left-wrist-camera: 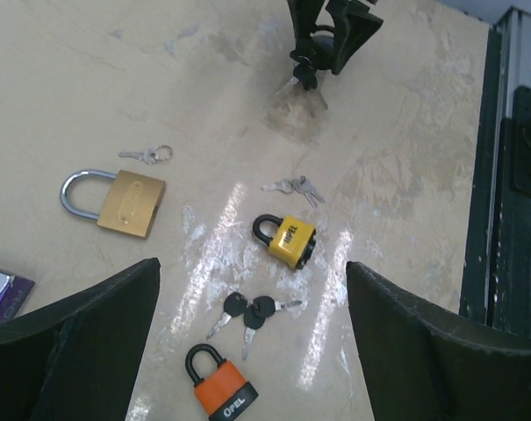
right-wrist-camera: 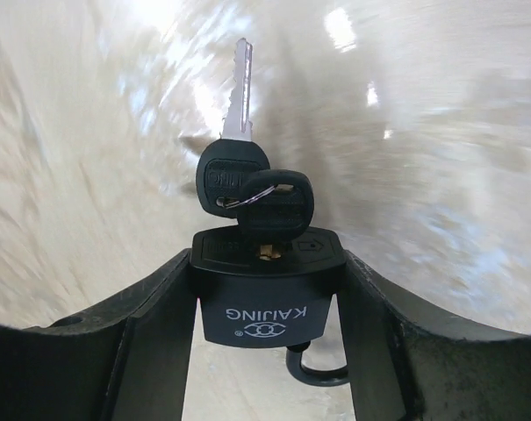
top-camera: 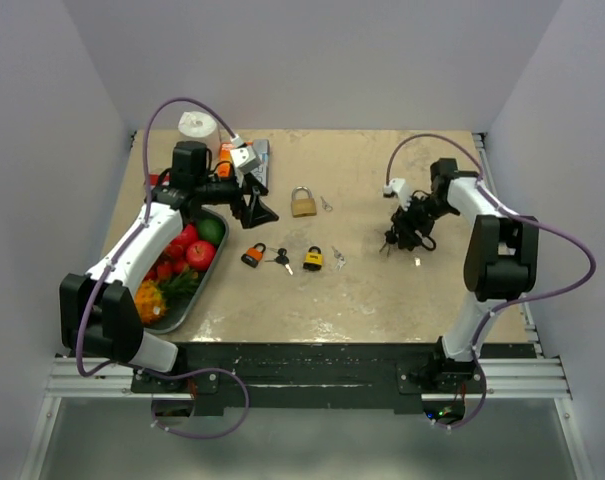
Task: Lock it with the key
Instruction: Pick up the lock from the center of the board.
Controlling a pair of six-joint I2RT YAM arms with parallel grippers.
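Black KAIJING padlock (right-wrist-camera: 265, 294) pinched by its sides between right gripper (right-wrist-camera: 265, 263) jaws, black-headed steel key (right-wrist-camera: 278, 206) seated in keyway just beyond fingertips; probably securing step, next needs wide-open, empty left gripper (left-wrist-camera: 252, 263) turning key.

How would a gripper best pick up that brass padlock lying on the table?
Take the brass padlock by its body, from straight above, pinching its two side edges: it lies flat, and the solid block offers more hold than the thin shackle.

Bright light glares off the table (left-wrist-camera: 214, 230), right-wrist backdrop blurred.
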